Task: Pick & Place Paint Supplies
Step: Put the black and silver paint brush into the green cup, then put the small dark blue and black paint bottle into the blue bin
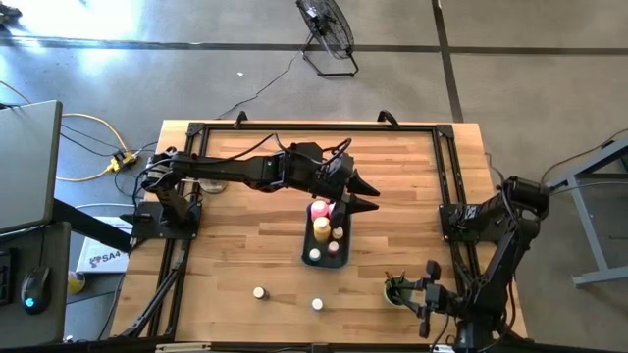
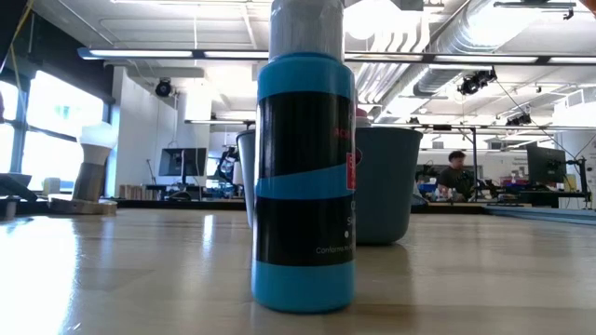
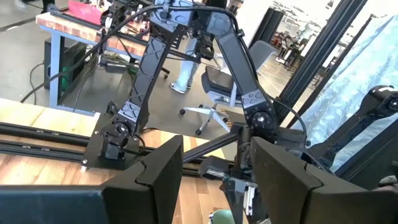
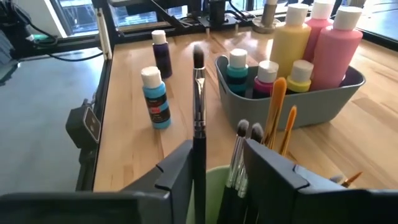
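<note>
1. Wooden desk (image 1: pixel 235 245), pale planks inside a black frame; two small pale-capped jars (image 1: pixel 259 292) stand loose on it near the front edge.
2. Left tool (image 1: pixel 365 193), fingers apart and empty, hangs over the far end of the tray.
3. Blue-grey tray (image 4: pixel 339 93), smooth rounded plastic, holds the yellow bottle (image 4: pixel 290 37), pink bottles (image 4: pixel 337 46) and small jars.
4. Right tool (image 4: pixel 217 163), fingers apart, straddles a black-handled brush (image 4: pixel 198 99) standing in the green cup (image 1: pixel 395 290). Advice: withdraw straight up, clear of the bristles.
</note>
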